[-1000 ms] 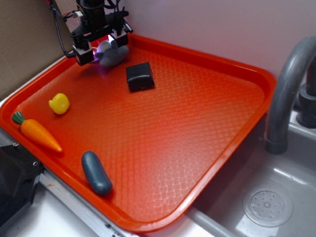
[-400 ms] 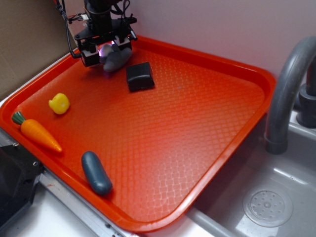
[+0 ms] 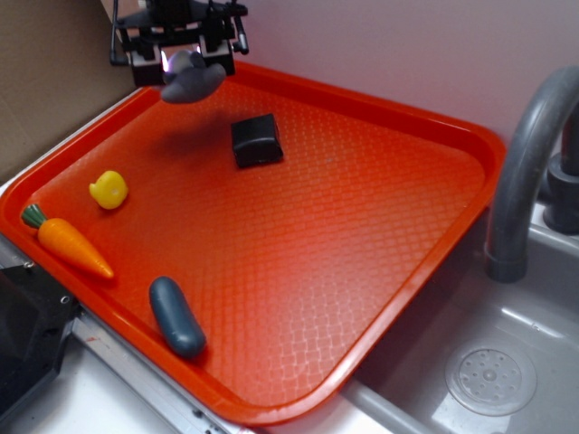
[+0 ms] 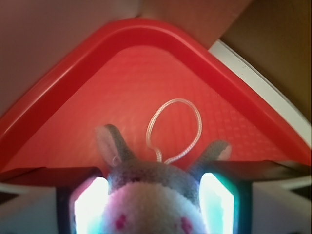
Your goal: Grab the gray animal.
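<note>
Claw [image 3: 184, 56] pinched the small gray plush animal [image 3: 191, 81] clear above the orange plastic tray [image 3: 380, 226], so the grab looked secured.

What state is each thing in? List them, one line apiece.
claw: shut on the gray animal, raised above the tray's far corner.
gray animal: held in the claw, lifted clear of the tray, its cord loop hanging free.
black block: resting flat on the tray.
yellow duck: upright on the tray.
carrot: lying on its side.
blue-gray oblong toy: lying near the front rim.
tray: flat beside the sink.
</note>
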`<state>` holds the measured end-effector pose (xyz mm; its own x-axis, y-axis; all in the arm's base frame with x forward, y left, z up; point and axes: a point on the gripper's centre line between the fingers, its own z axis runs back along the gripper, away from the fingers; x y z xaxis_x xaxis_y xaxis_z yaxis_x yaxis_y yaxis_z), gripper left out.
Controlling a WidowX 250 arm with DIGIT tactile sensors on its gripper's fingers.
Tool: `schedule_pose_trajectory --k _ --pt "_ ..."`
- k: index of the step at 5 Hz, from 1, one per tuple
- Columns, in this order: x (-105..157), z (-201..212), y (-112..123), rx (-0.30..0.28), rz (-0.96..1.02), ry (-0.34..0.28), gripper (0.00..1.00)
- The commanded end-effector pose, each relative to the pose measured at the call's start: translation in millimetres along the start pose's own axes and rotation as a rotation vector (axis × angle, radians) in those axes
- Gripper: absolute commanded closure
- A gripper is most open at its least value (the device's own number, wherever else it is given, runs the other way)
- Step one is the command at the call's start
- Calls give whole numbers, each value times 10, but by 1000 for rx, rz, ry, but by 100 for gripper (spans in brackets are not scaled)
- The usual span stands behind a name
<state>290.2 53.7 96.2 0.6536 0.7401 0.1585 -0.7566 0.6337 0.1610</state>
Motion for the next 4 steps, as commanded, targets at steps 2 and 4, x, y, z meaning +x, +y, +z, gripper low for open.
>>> schedule_pose_trajectory --k 2,4 --pt "-472 1231 119 -301 -416 93 100" --pt "-650 1535 221 -401 -477 112 100"
